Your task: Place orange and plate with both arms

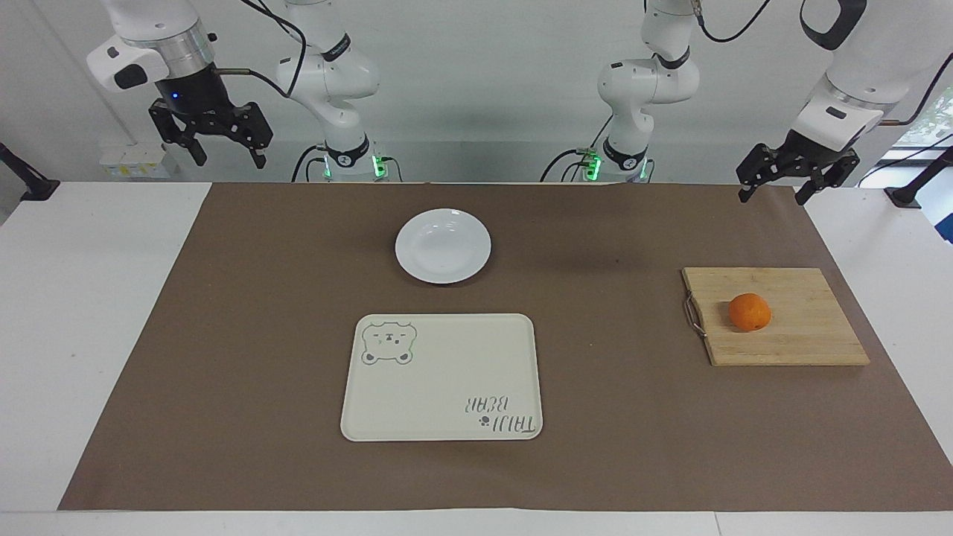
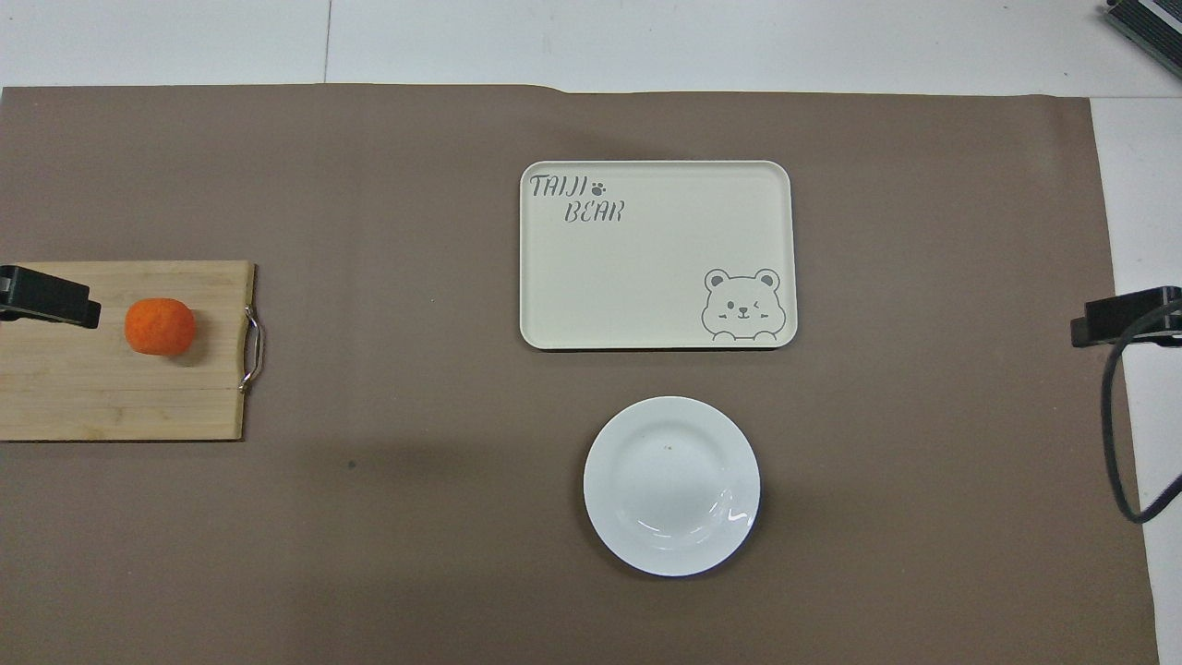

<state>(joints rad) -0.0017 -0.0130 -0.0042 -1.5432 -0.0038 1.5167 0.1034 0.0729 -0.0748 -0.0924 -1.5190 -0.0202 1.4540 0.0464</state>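
orange (image 1: 749, 311) first, in the facing view: one fruit sits loose on one wooden cutting board (image 1: 774, 316) at the left arm's end of the bench (image 1: 74, 313), and being round it could roll off the board if a finger nudges it off-centre. one plate (image 1: 443, 246) lies on the brown mat (image 1: 223, 357), nearer to the robots than the one cream tray (image 1: 442, 377); its glossy shallow rim looks likely to slip from a thin pinch. two arms wait raised: the left tool (image 1: 778, 186) hangs with fingers spread over the mat's edge, well apart from the orange, and the right tool (image 1: 223, 145) hangs spread above the right arm's end, holding nothing. nothing seems begun yet. in the overhead view, one orange (image 2: 160, 326) rests on the board (image 2: 120, 388) beside its metal handle (image 2: 252, 349), one plate (image 2: 671, 486) lies close to the tray (image 2: 657, 255) without touching, so a sloppy lift could knock the tray askew. only a tip of the left tool (image 2: 48, 297) and of the right tool (image 2: 1122, 317) shows at the edges.
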